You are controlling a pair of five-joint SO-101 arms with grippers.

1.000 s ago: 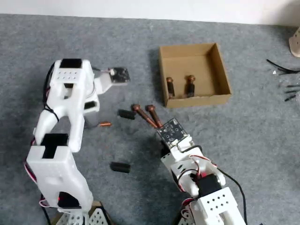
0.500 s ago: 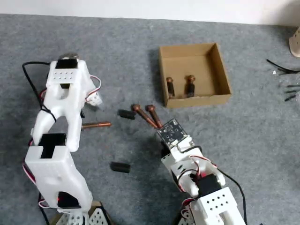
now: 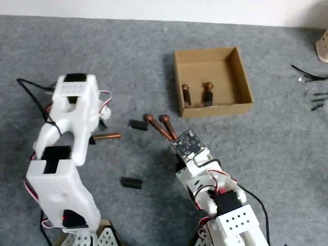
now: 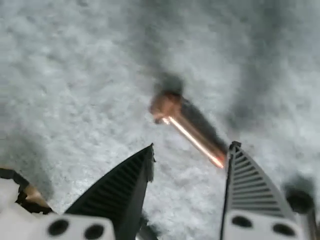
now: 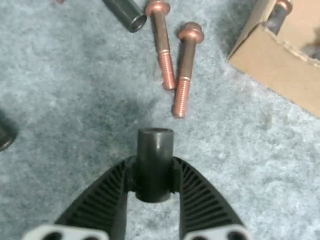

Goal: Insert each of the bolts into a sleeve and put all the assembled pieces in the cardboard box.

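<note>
A: Left gripper [image 4: 192, 147]?
B: Fingers [image 4: 127, 185] spread over a lone bolt [image 4: 192, 134], open carpet [image 4: 75, 75] around it.
A: Right gripper [image 5: 152, 165]?
B: Pinches a sleeve [image 5: 155, 147] beside two bolts [image 5: 185, 65], near-left of the cardboard box [image 5: 280, 70].

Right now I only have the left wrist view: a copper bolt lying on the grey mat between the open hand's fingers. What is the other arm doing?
Observer: The right hand is shut on a black sleeve, whose open end points away from the wrist.
Operator: Anything loose near it?
Observer: Two loose bolts lie side by side on the mat just ahead of that sleeve.
Operator: Anything finished yet?
Observer: The cardboard box holds two assembled pieces, against the wall nearest the arms.
</note>
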